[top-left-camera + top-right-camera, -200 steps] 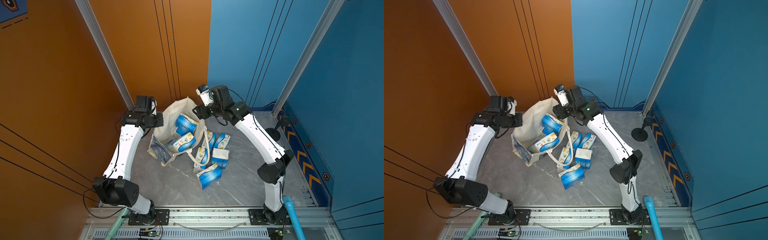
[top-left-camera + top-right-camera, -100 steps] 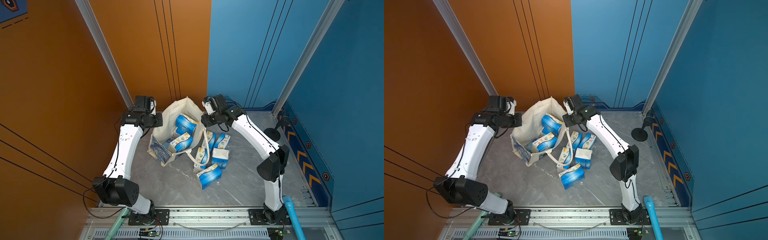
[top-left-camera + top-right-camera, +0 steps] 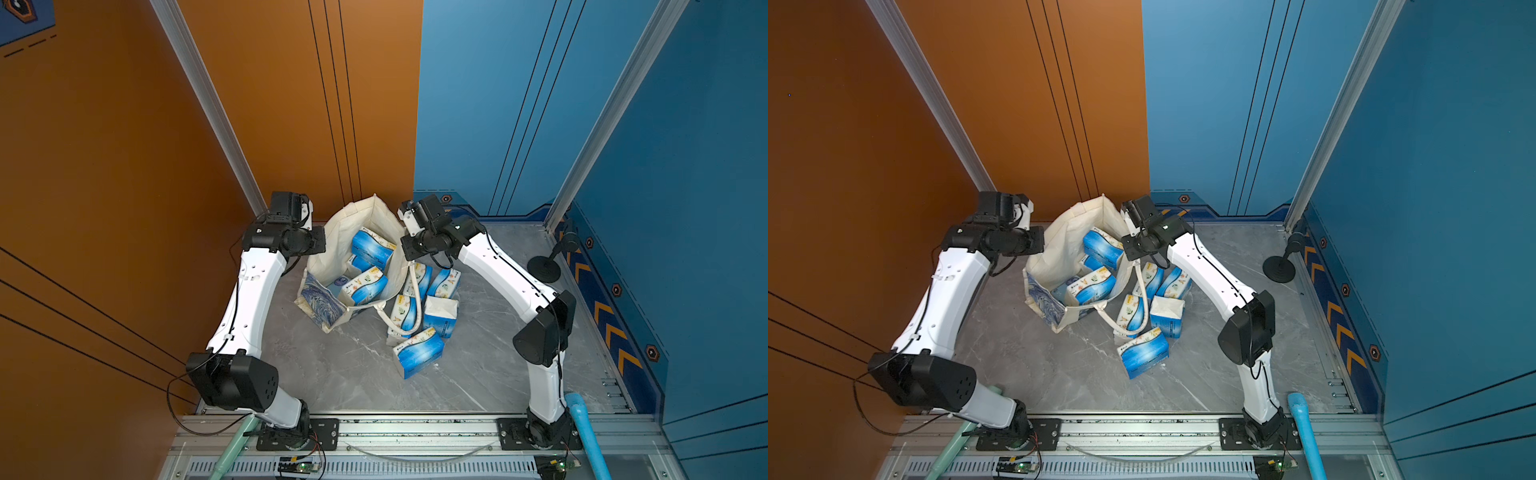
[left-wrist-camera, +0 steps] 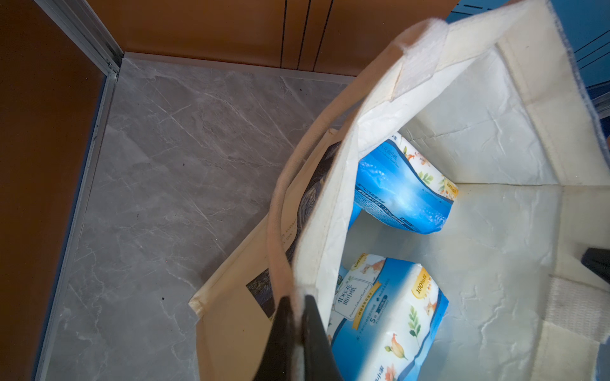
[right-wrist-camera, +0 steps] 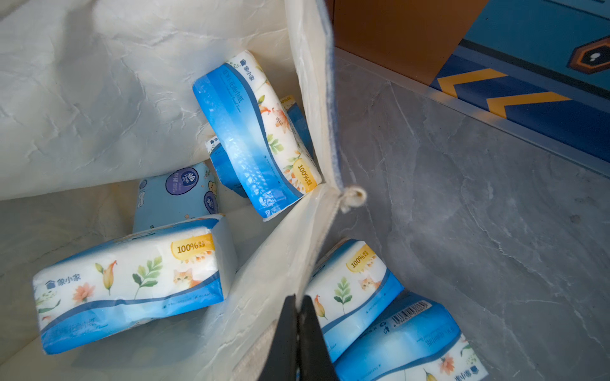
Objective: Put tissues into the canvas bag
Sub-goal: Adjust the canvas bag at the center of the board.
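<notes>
The cream canvas bag point(image 3: 345, 237) point(image 3: 1065, 243) stands open at the back of the grey floor, its blue print on the outside point(image 3: 318, 299). My left gripper point(image 4: 298, 298) is shut on its left rim next to a handle. On the opposite rim my right gripper point(image 5: 298, 298) is shut on the bag wall. Several blue-and-white tissues lie inside point(image 5: 254, 132) point(image 5: 132, 280) point(image 4: 402, 188), one of them paler blue point(image 5: 175, 194). More tissues sit on the floor just right of the bag point(image 3: 417, 351) point(image 3: 1167, 311).
A bag handle point(image 3: 409, 299) loops over the packs on the floor. A black round-based stand point(image 3: 544, 268) is at the right wall. Orange and blue walls close in behind and beside. A metal rail point(image 3: 415, 428) runs along the front.
A second ago my right gripper was open and empty, high over the bag's right rim. It has since come down and shut on the bag's right rim. The left arm stayed still.
</notes>
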Available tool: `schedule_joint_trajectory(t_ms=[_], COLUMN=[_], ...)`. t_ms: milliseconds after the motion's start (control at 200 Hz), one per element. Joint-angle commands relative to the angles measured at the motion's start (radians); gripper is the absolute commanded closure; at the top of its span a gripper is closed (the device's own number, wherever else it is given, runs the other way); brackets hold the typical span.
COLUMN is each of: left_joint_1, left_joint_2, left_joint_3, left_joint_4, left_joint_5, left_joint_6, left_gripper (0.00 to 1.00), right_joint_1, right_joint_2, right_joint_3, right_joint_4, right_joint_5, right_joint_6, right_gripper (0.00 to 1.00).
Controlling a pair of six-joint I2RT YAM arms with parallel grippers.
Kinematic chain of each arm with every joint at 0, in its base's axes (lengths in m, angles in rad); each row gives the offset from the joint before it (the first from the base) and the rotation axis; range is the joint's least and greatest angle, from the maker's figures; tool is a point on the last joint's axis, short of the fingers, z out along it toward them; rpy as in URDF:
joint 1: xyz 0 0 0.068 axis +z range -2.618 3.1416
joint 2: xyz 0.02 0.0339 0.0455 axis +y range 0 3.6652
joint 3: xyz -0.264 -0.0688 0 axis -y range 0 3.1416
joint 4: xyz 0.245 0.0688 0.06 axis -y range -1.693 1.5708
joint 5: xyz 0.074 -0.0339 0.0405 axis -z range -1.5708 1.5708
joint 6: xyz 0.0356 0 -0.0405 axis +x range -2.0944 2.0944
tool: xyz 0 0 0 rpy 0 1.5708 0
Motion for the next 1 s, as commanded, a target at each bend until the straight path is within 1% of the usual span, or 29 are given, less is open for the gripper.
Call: schedule_joint_trajectory(t_ms=[0,45,70,165,391,441,501,556,586,686,746,846,891,941,996], left_joint_1=[0.006,0.006,0.005,0.007,0.0,-0.006,-0.01,-0.013,-0.016,-0.034,-0.046,-0.065,-0.077,-0.095,-0.117], left_joint_2=[0.032,0.036,0.039,0.052,0.077,0.071,0.064,0.055,0.049,0.025,0.015,0.003,-0.004,-0.014,-0.025], left_joint_3=[0.005,0.011,0.014,0.032,0.069,0.078,0.091,0.103,0.109,0.123,0.132,0.146,0.152,0.158,0.165], left_joint_4=[-0.012,-0.013,-0.012,-0.012,-0.012,-0.012,-0.012,-0.012,-0.012,-0.012,-0.012,-0.012,-0.012,-0.012,-0.012], left_joint_5=[0.01,0.006,0.002,-0.018,-0.036,-0.055,-0.074,-0.093,-0.105,-0.144,-0.16,-0.186,-0.198,-0.215,-0.228], left_joint_6=[0.023,0.027,0.028,0.037,0.04,0.047,0.053,0.058,0.06,0.07,0.079,0.089,0.09,0.091,0.091], left_gripper=[1.0,1.0,1.0,1.0,1.0,0.9,0.83,0.73,0.71,0.62,0.59,0.57,0.59,0.65,0.65], right_joint_1=[0.024,0.024,0.056,0.071,0.051,0.043,0.038,0.038,0.005,-0.017,-0.028,-0.042,-0.045,-0.048,-0.052], right_joint_2=[-0.107,-0.124,-0.134,-0.161,-0.125,-0.118,-0.112,-0.106,-0.104,-0.102,-0.105,-0.109,-0.112,-0.116,-0.123], right_joint_3=[-0.019,-0.025,-0.027,-0.035,-0.023,-0.031,-0.041,-0.051,-0.057,-0.082,-0.099,-0.115,-0.12,-0.122,-0.122], right_joint_4=[-0.017,-0.015,-0.013,0.011,0.02,0.02,0.02,0.02,0.019,0.02,0.022,0.024,0.027,0.029,0.031], right_joint_5=[0.022,0.023,0.025,0.025,0.012,0.011,0.01,0.008,0.007,0.0,-0.009,-0.026,-0.032,-0.042,-0.053], right_joint_6=[-0.028,-0.029,-0.03,-0.03,-0.016,-0.012,-0.009,-0.004,-0.002,0.011,0.015,0.017,0.017,0.017,0.017], right_gripper=[1.0,1.0,1.0,1.0,1.0,1.0,1.0,0.99,0.99,0.96,0.92,0.77,0.7,0.65,0.57])
